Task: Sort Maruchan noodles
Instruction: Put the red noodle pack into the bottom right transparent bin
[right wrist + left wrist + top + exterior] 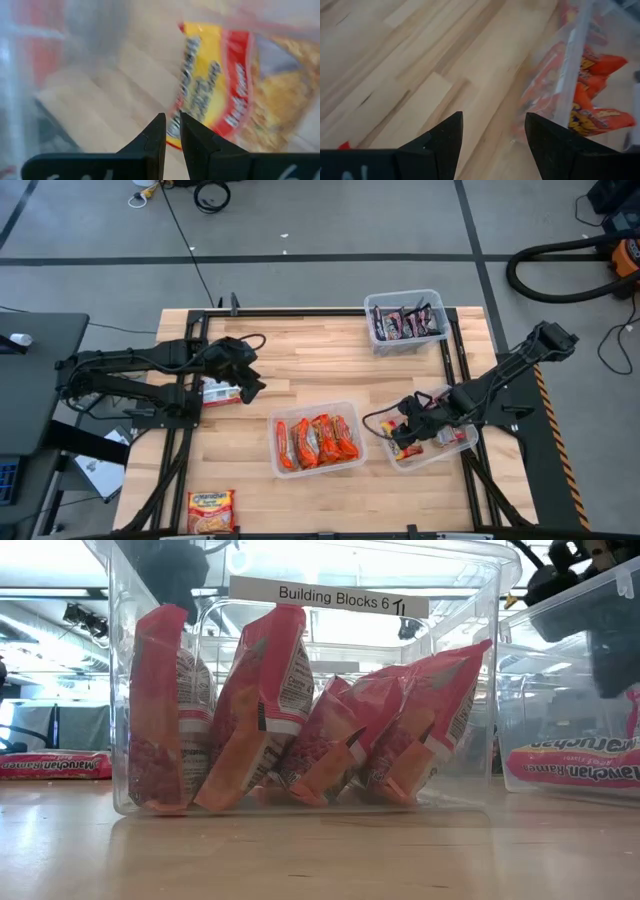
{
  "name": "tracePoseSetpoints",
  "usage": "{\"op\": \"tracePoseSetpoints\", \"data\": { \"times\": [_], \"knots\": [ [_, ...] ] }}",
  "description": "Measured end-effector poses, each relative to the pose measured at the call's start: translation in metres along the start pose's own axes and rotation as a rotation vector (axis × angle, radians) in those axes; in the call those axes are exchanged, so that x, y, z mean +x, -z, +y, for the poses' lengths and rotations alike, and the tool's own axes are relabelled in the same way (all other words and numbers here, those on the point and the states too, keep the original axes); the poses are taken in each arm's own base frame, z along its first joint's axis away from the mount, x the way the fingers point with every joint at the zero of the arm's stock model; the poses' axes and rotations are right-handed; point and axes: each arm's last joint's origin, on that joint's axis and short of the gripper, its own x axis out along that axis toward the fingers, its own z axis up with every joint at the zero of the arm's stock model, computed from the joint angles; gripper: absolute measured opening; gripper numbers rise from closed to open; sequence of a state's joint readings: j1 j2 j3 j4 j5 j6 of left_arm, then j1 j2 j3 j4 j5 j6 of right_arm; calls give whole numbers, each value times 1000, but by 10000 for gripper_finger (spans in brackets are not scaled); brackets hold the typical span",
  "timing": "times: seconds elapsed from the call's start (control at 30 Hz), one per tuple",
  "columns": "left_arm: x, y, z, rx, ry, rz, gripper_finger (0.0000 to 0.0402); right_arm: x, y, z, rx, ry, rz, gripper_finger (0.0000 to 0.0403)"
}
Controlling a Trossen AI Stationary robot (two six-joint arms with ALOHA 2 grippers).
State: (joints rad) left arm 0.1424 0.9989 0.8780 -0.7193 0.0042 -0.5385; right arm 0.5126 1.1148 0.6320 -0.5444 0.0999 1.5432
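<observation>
A: Right gripper (407, 436) is down in the bin at the table's right edge (462, 448), fingers nearly pressed together with only a sliver of a gap and nothing pinched between them. Just past the tips lies a yellow-red packet (220, 85), flat in that bin.

B: And the left gripper (250, 388)?

A: Half open and empty, hovering over bare table (300, 360) just beside a packet at the left side (218, 392). The middle bin (285, 415) holds the orange-red packets (316, 440) standing on edge, and the far bin (405, 298) holds the dark ones (405, 323). One more yellow-red packet sits alone near the front-left corner (210, 511).

B: So what makes the next move clean?

A: My read: the right arm should rise straight up so the cable and fingers don't drag the bin wall. For the left, come down square over the flat packet beside it, fingers across the short width, and pinch the wrapper's edge firmly; that slick plastic may slip.
</observation>
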Motion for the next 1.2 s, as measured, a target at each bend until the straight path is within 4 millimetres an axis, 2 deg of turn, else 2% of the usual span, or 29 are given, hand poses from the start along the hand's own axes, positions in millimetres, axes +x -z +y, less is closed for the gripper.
{"op": "tracePoseSetpoints", "data": {
  "times": [0.23,0.43,0.6,0.77,0.93,1.13,1.2],
  "knots": [
    [0,2,1,-20,-20,13,217,20,2,11,50,145,44,72],
    [0,2,1,-14,-20,12,217,38,0,9,78,223,34,127],
    [0,2,1,2,-20,13,217,40,-1,6,42,249,0,183],
    [0,2,1,3,-20,13,217,40,-2,1,43,314,3,199],
    [0,2,1,3,-22,16,217,42,-2,-6,45,401,4,154],
    [0,2,1,12,-23,18,217,41,-2,-8,65,422,-1,29],
    [0,2,1,16,-23,18,217,38,-2,-7,69,397,-1,11]
  ]
}}
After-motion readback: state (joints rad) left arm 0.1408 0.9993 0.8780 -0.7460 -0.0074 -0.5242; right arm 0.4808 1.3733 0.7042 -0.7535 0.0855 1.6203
